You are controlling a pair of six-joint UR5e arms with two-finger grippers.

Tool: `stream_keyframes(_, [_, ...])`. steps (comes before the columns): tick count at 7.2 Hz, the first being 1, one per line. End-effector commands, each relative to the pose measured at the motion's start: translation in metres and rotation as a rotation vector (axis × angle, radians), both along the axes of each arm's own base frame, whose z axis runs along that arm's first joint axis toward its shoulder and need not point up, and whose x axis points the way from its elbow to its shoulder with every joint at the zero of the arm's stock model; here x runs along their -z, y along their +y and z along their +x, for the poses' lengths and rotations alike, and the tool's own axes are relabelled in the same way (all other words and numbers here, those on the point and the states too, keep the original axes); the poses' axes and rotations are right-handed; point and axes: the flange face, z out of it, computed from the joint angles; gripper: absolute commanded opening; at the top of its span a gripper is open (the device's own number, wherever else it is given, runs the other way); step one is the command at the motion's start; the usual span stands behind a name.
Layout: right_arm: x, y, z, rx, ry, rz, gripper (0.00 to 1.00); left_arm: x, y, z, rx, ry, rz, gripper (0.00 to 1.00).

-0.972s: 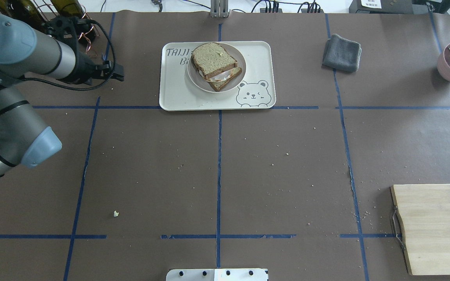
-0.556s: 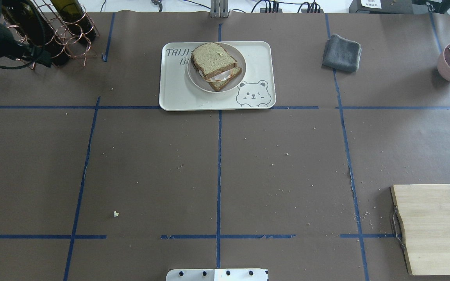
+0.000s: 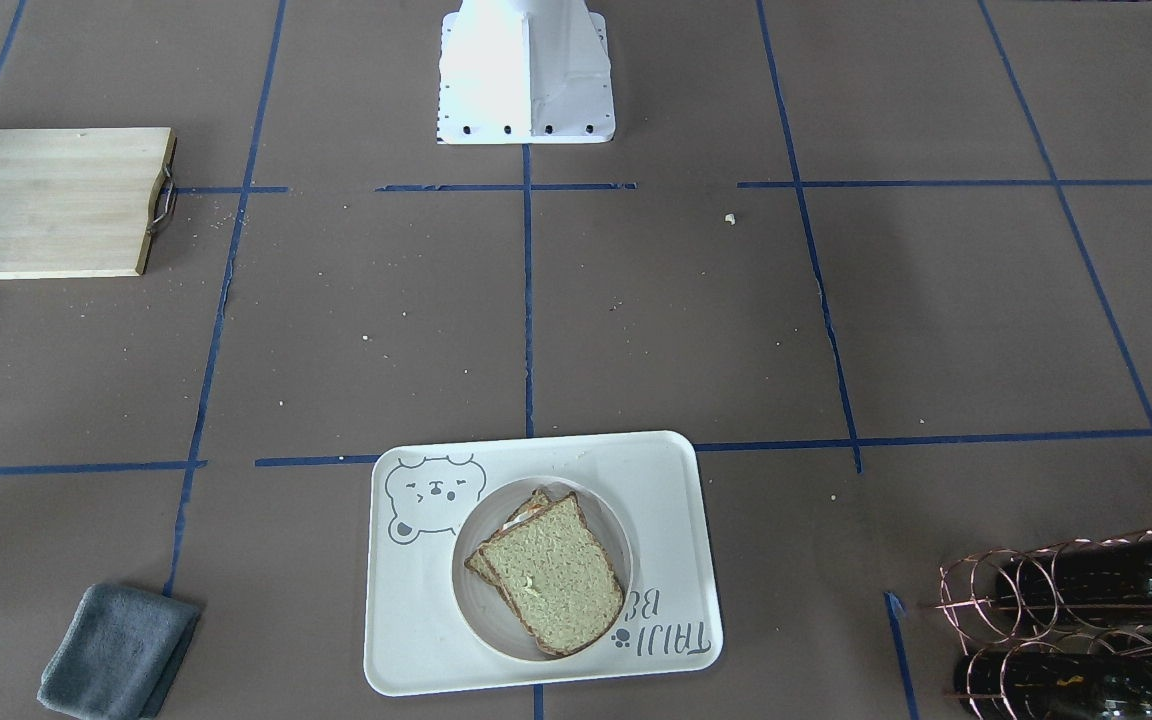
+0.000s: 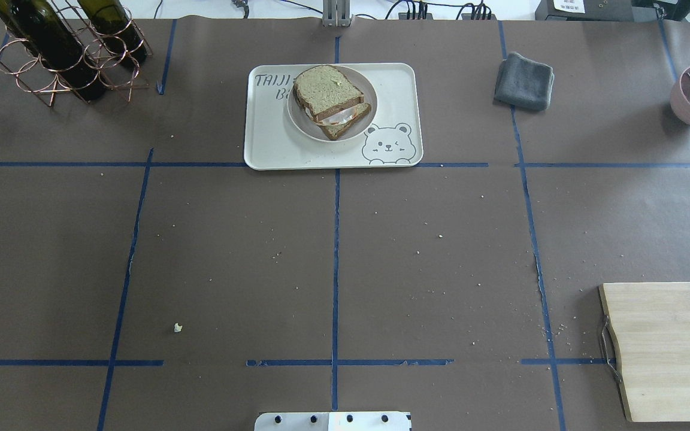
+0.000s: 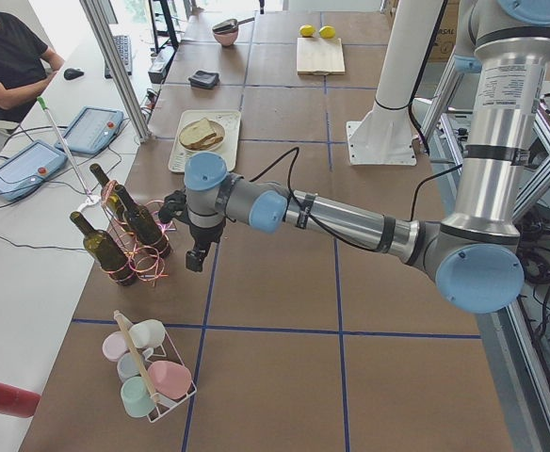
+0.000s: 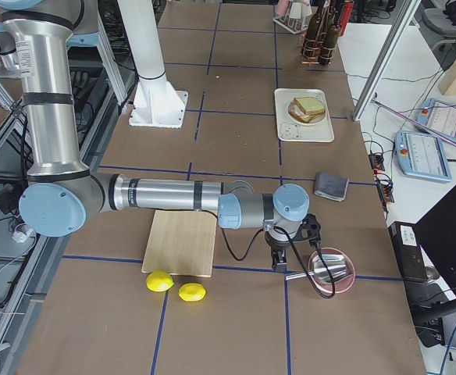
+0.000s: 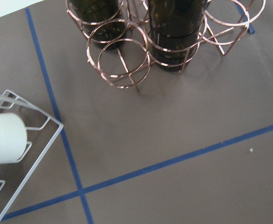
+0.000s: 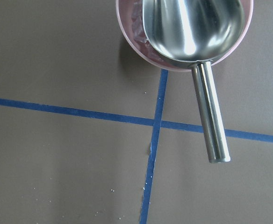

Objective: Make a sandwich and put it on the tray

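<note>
Spotting the sandwich (image 4: 332,100) on its plate (image 4: 300,123), inside the tray (image 4: 273,146) at 12 o'clock on the counter (image 4: 231,239), so pretty much done. Can't tell the jaws' state on left arm (image 5: 350,221) or right arm (image 6: 173,195) side-on, open or shut; probably empty. Best parking wide of the bottle rack (image 4: 69,60) at 10 o'clock and pink bowl (image 4: 683,106) at 2.

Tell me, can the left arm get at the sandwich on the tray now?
Probably yes. The left gripper hangs beside the bottle rack, and nothing stands on the table between it and the sandwich on the tray.
</note>
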Motion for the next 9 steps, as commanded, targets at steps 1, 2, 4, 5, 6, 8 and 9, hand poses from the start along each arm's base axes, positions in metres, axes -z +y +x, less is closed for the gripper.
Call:
stream_keyframes(1, [0.002,0.012,0.025,-0.053,-0.085,-0.008,1.00,-0.035,0.019,-0.013,0.000,-0.007,-0.048,1.00])
stream_keyframes(2, [0.012,0.018,0.033,-0.067,-0.074,0.011,1.00,-0.076,0.022,-0.012,-0.005,-0.015,-0.125,1.00])
stream_keyframes(4, [0.005,0.031,0.032,-0.068,-0.074,-0.007,1.00,-0.105,0.024,-0.031,0.030,-0.021,-0.201,1.00])
stream_keyframes(5, [-0.003,0.034,0.032,-0.068,-0.074,-0.025,1.00,-0.107,0.027,-0.036,0.038,-0.023,-0.250,1.00])
stream_keyframes(6, [-0.009,0.039,0.032,-0.071,-0.077,-0.050,1.00,-0.102,0.030,-0.058,0.076,-0.024,-0.289,1.00])
stream_keyframes(8, [-0.016,0.047,0.036,-0.080,-0.084,-0.097,1.00,-0.084,0.033,-0.063,0.073,-0.025,-0.290,1.00])
stream_keyframes(9, [-0.017,0.048,0.036,-0.082,-0.084,-0.099,1.00,-0.084,0.032,-0.063,0.068,-0.024,-0.296,1.00])
